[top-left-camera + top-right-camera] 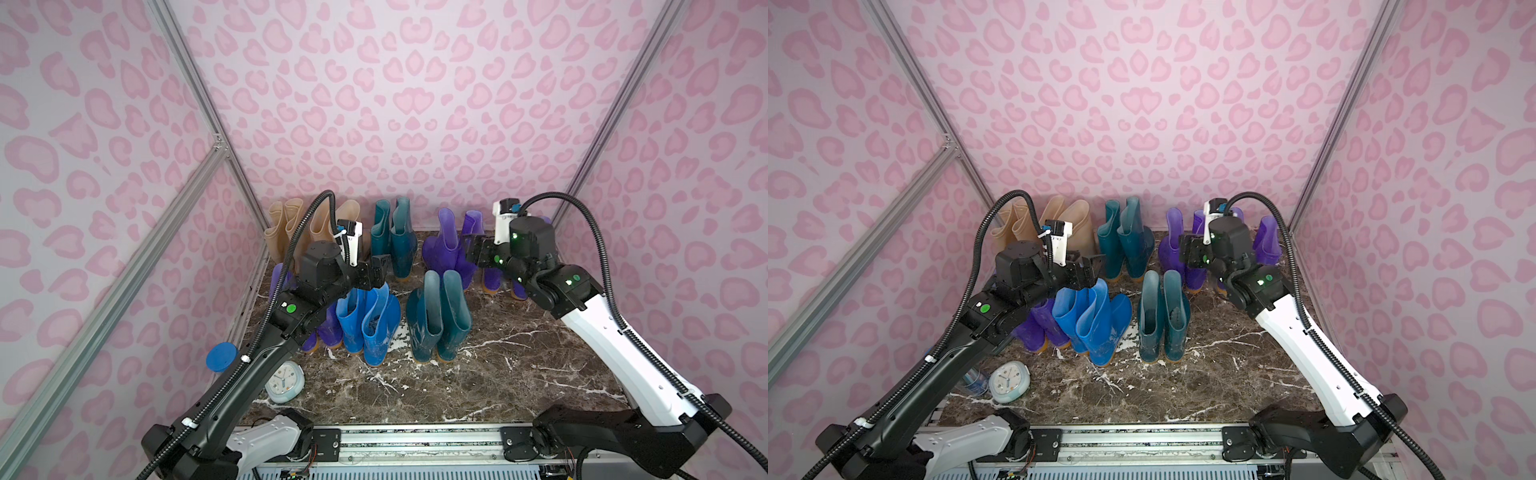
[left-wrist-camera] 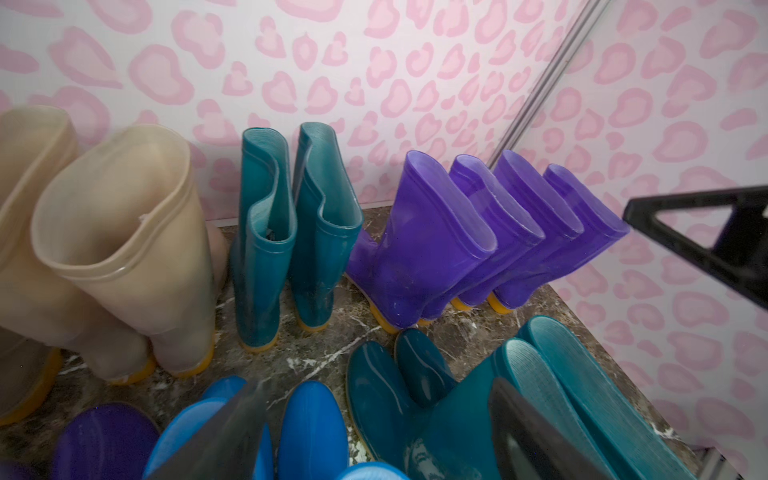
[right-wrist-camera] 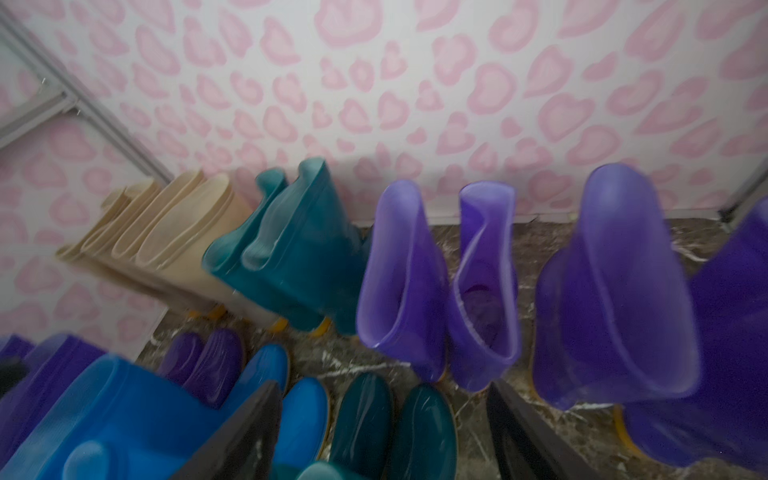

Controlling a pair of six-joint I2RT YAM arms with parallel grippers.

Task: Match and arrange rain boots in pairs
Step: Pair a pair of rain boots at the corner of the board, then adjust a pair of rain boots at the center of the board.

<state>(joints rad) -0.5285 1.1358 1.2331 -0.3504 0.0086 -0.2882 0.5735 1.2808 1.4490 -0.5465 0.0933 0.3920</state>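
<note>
Rain boots (image 1: 440, 320) paired by colour, two rows, far bench (image 1: 519, 374). Left hand (image 2: 378, 384) apart over blue pair (image 1: 368, 320). Right hand (image 3: 383, 384) apart beside far-right purple pair (image 3: 615, 291). Pairing not done yet; next: right hand grips a purple boot, no toppling.

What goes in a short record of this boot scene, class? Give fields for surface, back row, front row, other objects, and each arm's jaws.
surface: dark brown marble-patterned tabletop
back row: four beige rubber boots, two dark teal rubber boots, four purple rubber boots, all upright
front row: purple pair, bright blue rubber pair, dark teal pair, upright
other objects: round white clock, blue-lidded clear cylinder
left jaws: open, empty
right jaws: open, empty
</note>
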